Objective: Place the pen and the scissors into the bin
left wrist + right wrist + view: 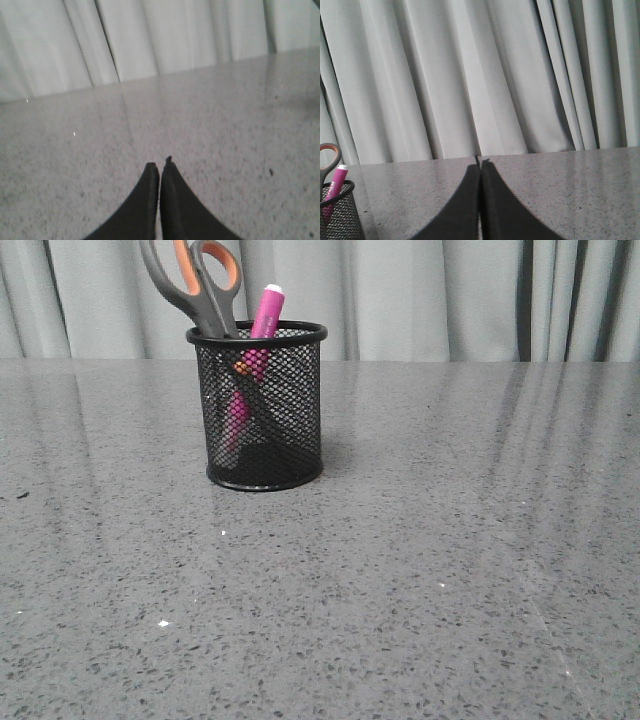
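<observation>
Pen (pixel 263 332), scissors (pixel 196 285) inside bin (pixel 262 410); right gripper (pixel 479 161) apart, closed, empty.

Bin (pixel 260 405) on the table (pixel 450 540), left of centre, toward the far edge. Scissors (pixel 195 285) in the bin, blades down, handles above the rim, leaning left. Pen (pixel 266 312) in the bin too, just right of the scissors, tilted, cap end above the rim. Curtain (pixel 430 295) behind the table, across the whole back. In the right wrist view, bin (pixel 337 215) with pen (pixel 335 187) and scissors (pixel 327 160) before the curtain (pixel 495 75).
</observation>
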Robot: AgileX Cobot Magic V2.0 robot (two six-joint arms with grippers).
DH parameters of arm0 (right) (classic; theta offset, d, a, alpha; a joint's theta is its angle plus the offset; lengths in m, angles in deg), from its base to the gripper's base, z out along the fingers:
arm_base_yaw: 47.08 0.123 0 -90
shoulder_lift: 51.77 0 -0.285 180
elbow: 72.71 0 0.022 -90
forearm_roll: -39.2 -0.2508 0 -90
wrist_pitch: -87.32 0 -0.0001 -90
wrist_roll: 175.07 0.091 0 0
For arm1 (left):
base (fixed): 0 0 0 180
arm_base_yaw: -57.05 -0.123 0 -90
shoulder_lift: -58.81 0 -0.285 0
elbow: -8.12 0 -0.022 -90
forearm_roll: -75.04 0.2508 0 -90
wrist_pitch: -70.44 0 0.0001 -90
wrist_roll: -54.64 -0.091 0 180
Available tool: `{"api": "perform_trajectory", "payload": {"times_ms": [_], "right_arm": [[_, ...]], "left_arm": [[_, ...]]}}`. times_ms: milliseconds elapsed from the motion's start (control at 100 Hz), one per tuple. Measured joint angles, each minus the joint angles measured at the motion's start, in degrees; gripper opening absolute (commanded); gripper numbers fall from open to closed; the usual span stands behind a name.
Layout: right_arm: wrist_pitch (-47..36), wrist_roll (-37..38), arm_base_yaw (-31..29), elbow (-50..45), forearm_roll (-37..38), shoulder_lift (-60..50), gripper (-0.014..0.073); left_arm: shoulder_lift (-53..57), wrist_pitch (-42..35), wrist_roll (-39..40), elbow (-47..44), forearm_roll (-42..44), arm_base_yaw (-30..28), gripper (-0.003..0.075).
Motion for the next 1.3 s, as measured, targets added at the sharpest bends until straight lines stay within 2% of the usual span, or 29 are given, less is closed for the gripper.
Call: {"api": "perform_trajectory", "payload": {"times_ms": [1100,1220,1300], "right_arm": [[0.28,0.0,0.0,0.0,0.0,0.0,-0.0076],[1.79,0.0,0.0,0.0,0.0,-0.28,-0.0076],[6.05,0.0,0.0,0.0,-0.38,-2.27,-0.0076]], "left_arm": [[0.34,0.38,0.2,0.0,-1.93,-0.1,-0.0022],[0.34,0.38,0.25,0.0,-1.93,-0.1,-0.0022],[0.34,0.38,0.25,0.0,-1.93,-0.1,-0.0021]]}}
